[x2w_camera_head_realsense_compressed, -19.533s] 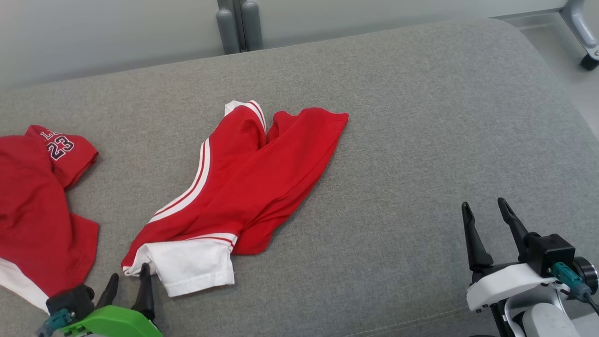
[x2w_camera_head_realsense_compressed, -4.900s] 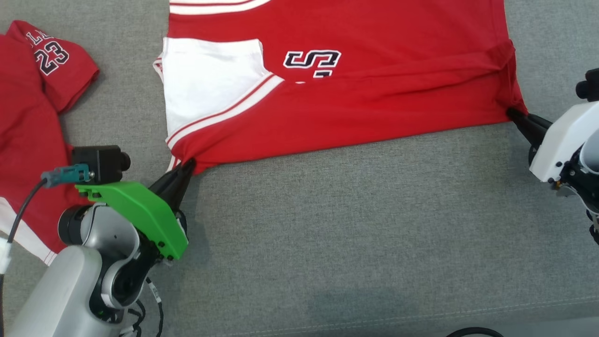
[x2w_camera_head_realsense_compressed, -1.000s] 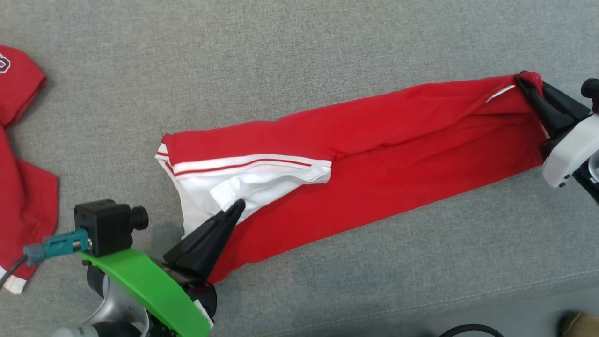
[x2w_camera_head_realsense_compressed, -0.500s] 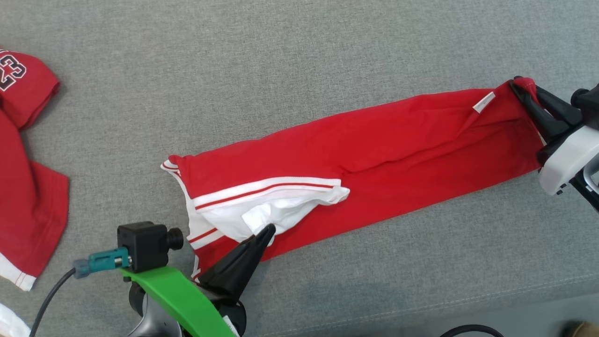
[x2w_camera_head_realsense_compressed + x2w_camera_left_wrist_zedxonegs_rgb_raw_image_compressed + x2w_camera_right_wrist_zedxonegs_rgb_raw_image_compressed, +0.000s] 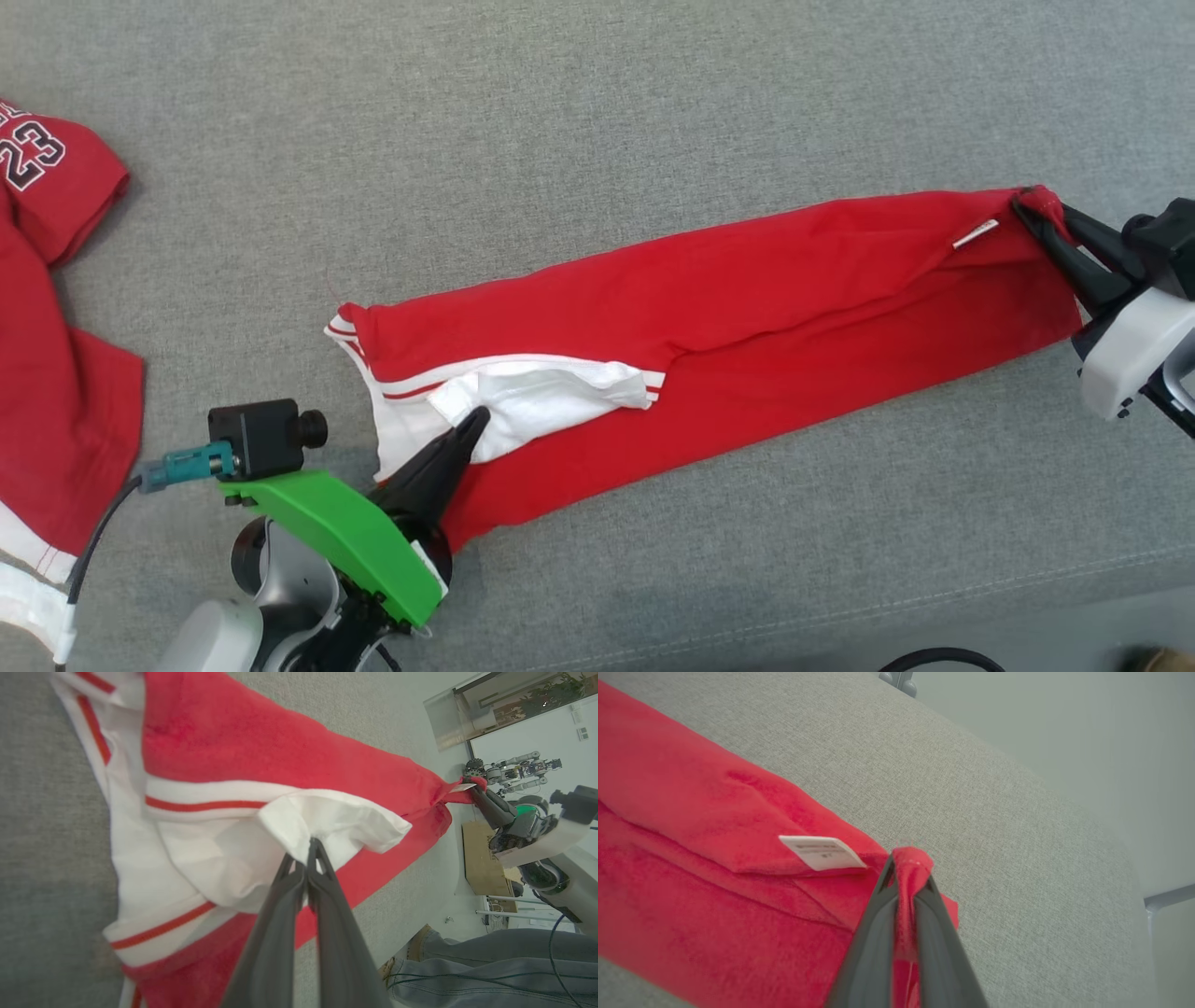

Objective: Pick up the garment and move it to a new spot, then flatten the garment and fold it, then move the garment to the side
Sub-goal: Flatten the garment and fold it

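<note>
- Grey woven upholstery covers the bench (image 5: 597, 121), which carries everything listed below.
- At the bench's left edge lies a second red shirt (image 5: 56, 308), crumpled, with the number 23 on one sleeve. It is well apart from the task's garment.
- The left gripper (image 5: 474, 417), on a green housing, is near the front edge, left of centre. Its two dark fingers are pressed together on a fold of the white sleeve (image 5: 327, 821).
- The garment (image 5: 794, 289) is red with white, red-striped trim and is folded lengthwise into a long narrow band. It runs across the middle of the bench, slanting from the front left toward the right edge, and is drawn out between the two grippers.
- A white label (image 5: 976, 233) sticks out of the fold line close to the band's right end.
- The right gripper (image 5: 1024, 205), on a white housing, is at the bench's right edge. Its fingers pinch the bunched red corner of the garment.
</note>
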